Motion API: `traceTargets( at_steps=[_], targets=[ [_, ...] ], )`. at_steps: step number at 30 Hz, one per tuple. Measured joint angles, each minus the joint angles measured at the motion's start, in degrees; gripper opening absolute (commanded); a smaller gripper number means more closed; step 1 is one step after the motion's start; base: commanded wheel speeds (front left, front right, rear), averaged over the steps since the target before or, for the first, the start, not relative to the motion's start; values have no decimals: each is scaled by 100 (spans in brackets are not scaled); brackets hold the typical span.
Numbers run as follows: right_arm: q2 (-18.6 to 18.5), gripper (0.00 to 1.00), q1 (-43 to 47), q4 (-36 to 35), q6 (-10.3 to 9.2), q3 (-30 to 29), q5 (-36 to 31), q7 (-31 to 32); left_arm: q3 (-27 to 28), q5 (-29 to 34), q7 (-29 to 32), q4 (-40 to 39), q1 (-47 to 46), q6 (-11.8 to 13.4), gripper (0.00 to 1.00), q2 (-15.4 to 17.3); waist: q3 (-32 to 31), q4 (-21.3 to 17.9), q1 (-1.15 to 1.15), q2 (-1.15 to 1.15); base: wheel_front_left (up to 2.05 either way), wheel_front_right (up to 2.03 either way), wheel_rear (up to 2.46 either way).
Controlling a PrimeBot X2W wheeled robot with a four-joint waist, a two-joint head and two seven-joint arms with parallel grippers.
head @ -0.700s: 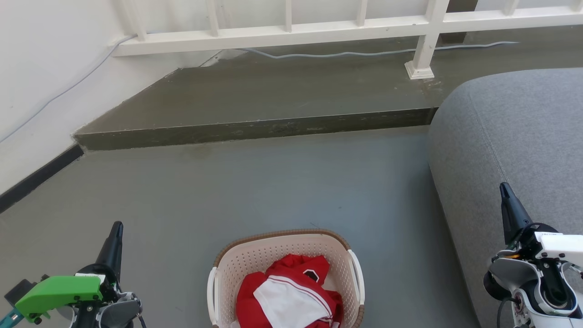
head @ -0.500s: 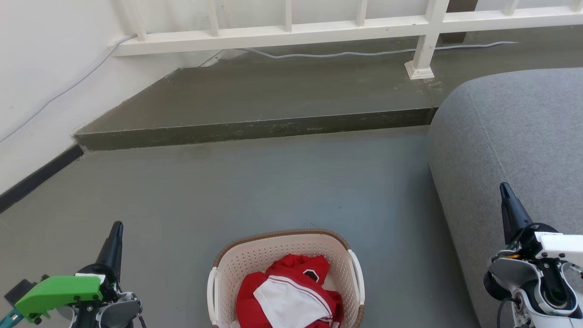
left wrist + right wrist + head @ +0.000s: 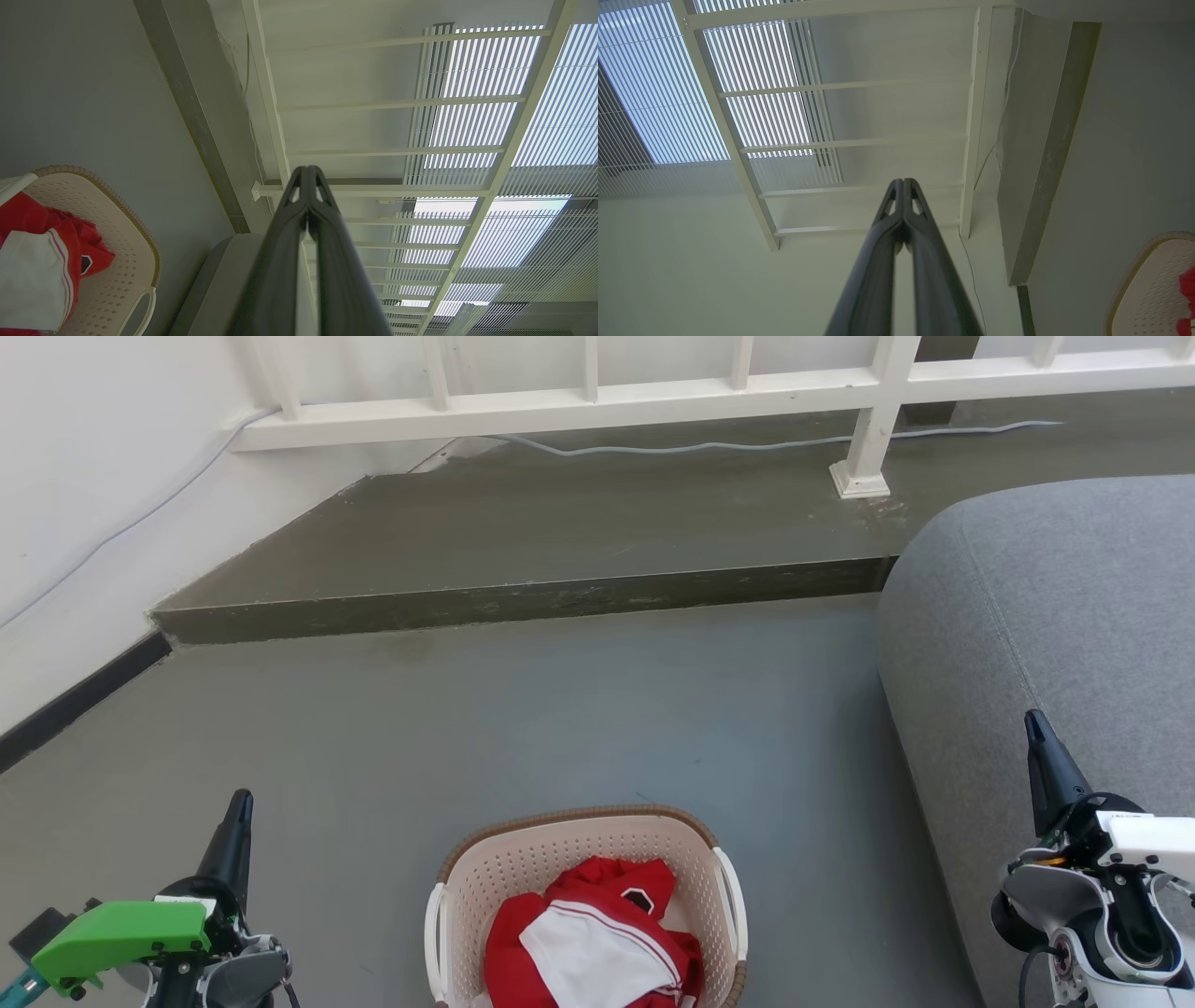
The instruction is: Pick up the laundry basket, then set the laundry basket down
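The laundry basket (image 3: 541,859), cream perforated plastic with a brown woven rim and white side handles, stands on the grey floor at the bottom centre of the head view, with red and white clothing (image 3: 593,947) inside. It also appears at the left edge of the left wrist view as the basket (image 3: 121,261) and at the lower right corner of the right wrist view as the basket (image 3: 1153,289). My left gripper (image 3: 241,800) is shut, well to the basket's left and apart from it. My right gripper (image 3: 1033,721) is shut, far right beside the sofa, holding nothing.
A grey sofa (image 3: 1055,635) fills the right side. A raised concrete step (image 3: 523,602) crosses the floor ahead, with a white railing (image 3: 597,401) and a grey cable (image 3: 747,446) behind it. A white wall (image 3: 84,504) with a dark skirting runs along the left.
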Motion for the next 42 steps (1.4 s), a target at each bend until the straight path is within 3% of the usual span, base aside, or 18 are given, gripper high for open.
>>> traceTargets(
  at_steps=[42],
  targets=[
    [9, 0, 0, 0, 0, -10, -43, 5, 2, 22, 1, 0, 0, 0, 0, -2, 0, 0, 0, 0, 0, 0, 0]
  ],
)
